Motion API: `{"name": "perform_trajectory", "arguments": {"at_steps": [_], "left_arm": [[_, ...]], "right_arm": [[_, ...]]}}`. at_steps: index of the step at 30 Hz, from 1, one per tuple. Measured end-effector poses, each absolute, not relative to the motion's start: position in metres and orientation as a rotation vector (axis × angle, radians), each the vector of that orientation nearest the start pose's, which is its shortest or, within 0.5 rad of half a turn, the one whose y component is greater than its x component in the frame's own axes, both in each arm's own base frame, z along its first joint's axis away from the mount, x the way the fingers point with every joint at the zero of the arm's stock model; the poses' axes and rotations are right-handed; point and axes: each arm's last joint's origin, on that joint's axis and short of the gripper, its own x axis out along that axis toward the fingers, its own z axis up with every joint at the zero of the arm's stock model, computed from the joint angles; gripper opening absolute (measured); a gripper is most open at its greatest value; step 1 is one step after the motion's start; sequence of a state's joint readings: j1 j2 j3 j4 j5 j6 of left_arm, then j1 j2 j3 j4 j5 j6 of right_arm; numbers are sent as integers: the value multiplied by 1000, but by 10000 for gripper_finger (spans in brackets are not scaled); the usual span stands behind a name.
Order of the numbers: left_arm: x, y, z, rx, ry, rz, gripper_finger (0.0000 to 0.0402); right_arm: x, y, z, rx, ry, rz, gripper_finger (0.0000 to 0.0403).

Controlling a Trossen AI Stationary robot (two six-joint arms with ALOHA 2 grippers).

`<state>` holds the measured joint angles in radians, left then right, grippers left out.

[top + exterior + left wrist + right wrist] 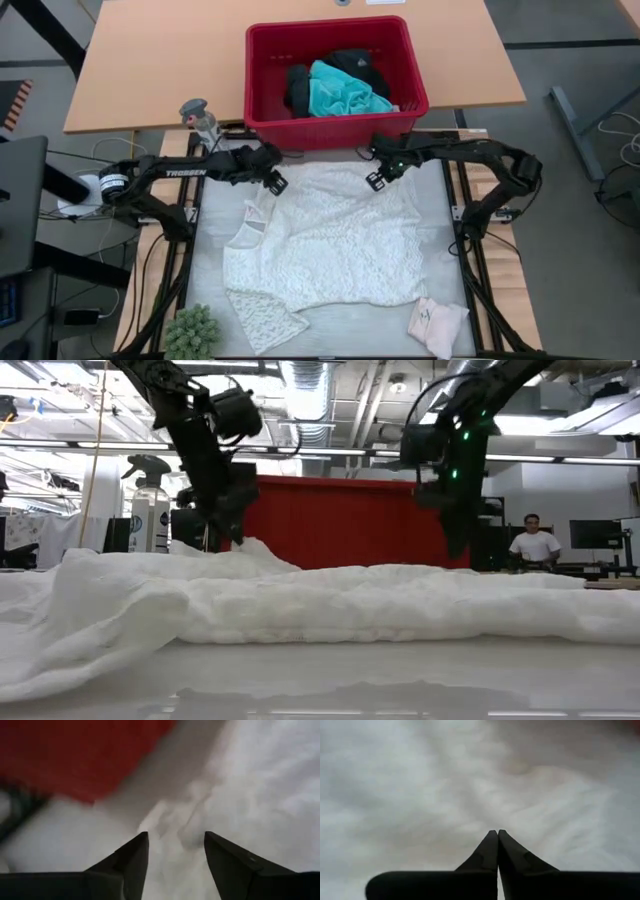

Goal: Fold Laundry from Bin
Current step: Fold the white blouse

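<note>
Lying under both jaws: white lacy top (pixel 330 240), spread flat.

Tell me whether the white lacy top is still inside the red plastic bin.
No, the white lacy top lies spread on the table, in front of the red plastic bin.

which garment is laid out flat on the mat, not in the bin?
The white lacy top, spread across the mat between both grippers. The turquoise shirt and black clothing sit bunched in the red bin.
</note>
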<state>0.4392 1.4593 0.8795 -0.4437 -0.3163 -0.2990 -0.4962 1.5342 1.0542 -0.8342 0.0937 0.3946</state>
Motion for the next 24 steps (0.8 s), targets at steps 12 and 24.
{"name": "perform_trajectory", "arguments": {"at_steps": [12, 24], "left_arm": [[208, 113, 269, -184, 944, 708, 154], [199, 59, 260, -496, 779, 445, 83]], "right_arm": [[257, -50, 238, 459, 1184, -578, 43], [260, 0, 238, 465, 1194, -523, 24]]}}
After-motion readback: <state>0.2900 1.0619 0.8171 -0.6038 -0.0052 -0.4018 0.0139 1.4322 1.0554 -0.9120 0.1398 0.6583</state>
